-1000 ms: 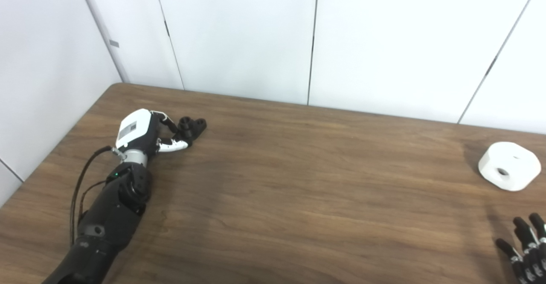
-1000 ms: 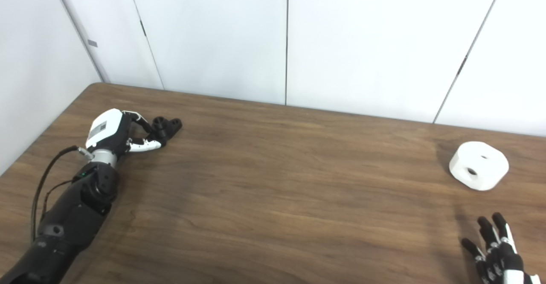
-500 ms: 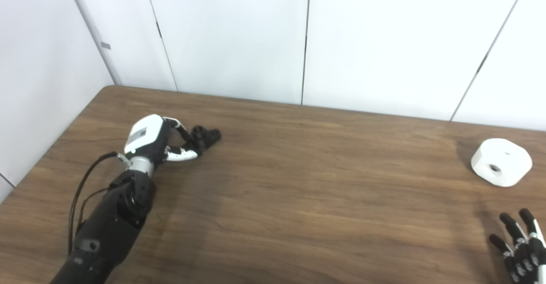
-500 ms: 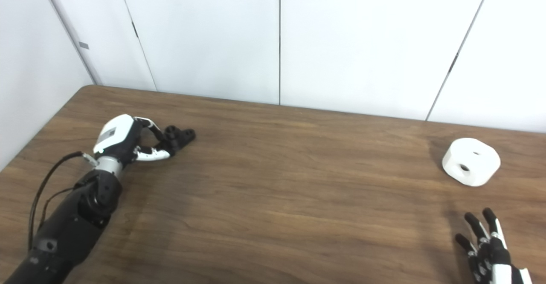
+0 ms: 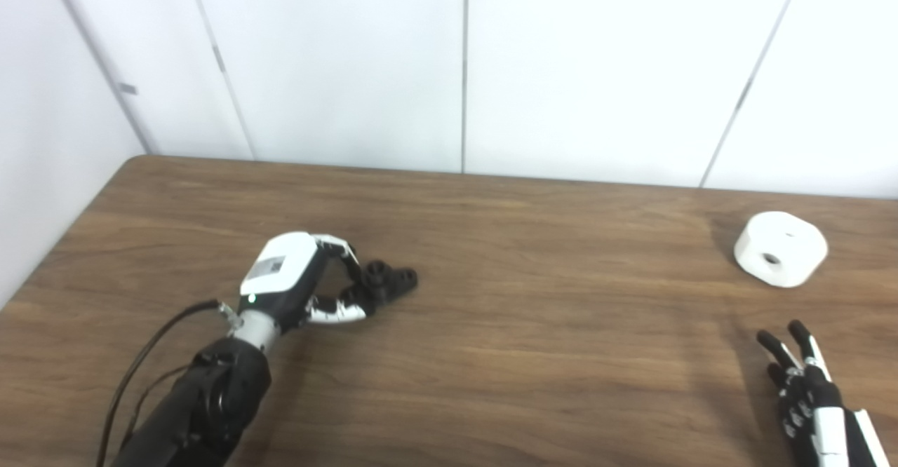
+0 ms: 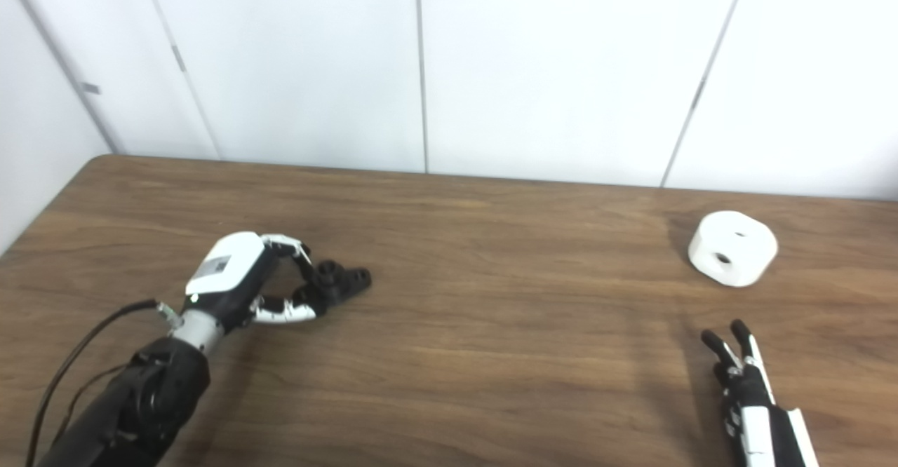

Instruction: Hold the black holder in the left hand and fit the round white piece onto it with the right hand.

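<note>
The black holder (image 5: pixel 394 280) is a small dark part with round sockets, low over the left half of the wooden table (image 5: pixel 533 362). My left hand (image 5: pixel 289 279) is shut on its near end, fingers curled over it and thumb under; whether it touches the wood is unclear. The round white piece (image 5: pixel 780 249), a thick disc with a hole in its side, rests at the far right of the table. My right hand (image 5: pixel 807 393) is open at the bottom right, fingers spread and pointing toward the white piece, a good hand's length short of it.
White wall panels (image 5: pixel 463 67) rise directly behind the table's far edge. The table's left edge (image 6: pixel 42 207) runs diagonally near my left arm (image 6: pixel 133 397), which trails a black cable.
The camera has swung, shifting the whole scene left. Beyond that, my left hand has carried the black holder rightward and nearer to me. My right hand has come further into view.
</note>
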Controlling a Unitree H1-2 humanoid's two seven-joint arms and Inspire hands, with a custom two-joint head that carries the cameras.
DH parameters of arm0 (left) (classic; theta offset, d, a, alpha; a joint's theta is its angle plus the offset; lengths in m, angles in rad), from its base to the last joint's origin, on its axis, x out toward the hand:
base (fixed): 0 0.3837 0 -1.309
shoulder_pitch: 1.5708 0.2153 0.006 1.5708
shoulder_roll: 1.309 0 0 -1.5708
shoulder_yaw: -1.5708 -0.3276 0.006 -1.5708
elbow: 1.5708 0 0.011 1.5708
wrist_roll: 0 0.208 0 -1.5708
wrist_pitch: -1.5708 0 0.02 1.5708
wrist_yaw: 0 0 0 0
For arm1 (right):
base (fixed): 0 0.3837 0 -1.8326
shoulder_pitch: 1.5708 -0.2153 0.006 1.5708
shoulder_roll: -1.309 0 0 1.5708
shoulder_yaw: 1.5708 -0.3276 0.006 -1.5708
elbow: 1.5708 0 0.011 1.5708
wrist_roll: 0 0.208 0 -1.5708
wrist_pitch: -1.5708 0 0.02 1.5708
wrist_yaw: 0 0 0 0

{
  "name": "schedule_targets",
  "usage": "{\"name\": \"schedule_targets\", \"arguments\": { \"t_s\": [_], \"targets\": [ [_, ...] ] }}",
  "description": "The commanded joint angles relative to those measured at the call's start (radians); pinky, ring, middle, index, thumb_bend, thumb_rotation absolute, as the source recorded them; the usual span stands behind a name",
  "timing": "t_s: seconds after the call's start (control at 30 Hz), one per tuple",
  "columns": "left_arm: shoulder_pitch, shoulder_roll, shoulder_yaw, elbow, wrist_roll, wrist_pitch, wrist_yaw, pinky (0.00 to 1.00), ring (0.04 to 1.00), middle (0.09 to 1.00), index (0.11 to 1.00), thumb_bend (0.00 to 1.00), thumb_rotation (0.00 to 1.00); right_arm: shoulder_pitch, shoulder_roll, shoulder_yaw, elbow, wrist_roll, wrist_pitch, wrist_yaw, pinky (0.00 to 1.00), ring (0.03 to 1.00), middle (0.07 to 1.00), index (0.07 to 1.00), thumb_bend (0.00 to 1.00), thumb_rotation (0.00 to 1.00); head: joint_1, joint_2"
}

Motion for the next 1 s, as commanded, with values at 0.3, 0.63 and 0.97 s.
{"name": "schedule_targets", "arguments": {
  "t_s": [0.3,0.63,0.97],
  "targets": [
    [0.106,-0.053,-0.094,-0.222,0.101,-0.053,-0.123,0.83,0.857,0.771,0.488,0.52,0.05,0.015,0.038,0.062,-0.087,-0.076,0.117,-0.025,1.0,0.998,0.91,1.0,0.67,1.0,-0.105,0.046],
    [0.192,-0.115,-0.168,-0.287,0.18,-0.089,-0.187,0.86,0.845,0.773,0.488,0.52,0.06,0.025,0.055,0.087,-0.17,-0.091,0.192,-0.05,1.0,0.993,0.909,1.0,0.65,1.0,-0.161,0.097],
    [0.223,-0.141,-0.169,-0.275,0.193,-0.118,-0.199,0.88,0.862,0.783,0.488,0.52,0.05,0.024,0.051,0.083,-0.214,-0.107,0.25,-0.068,1.0,1.0,0.917,0.993,0.67,1.0,-0.188,0.123]
  ]
}}
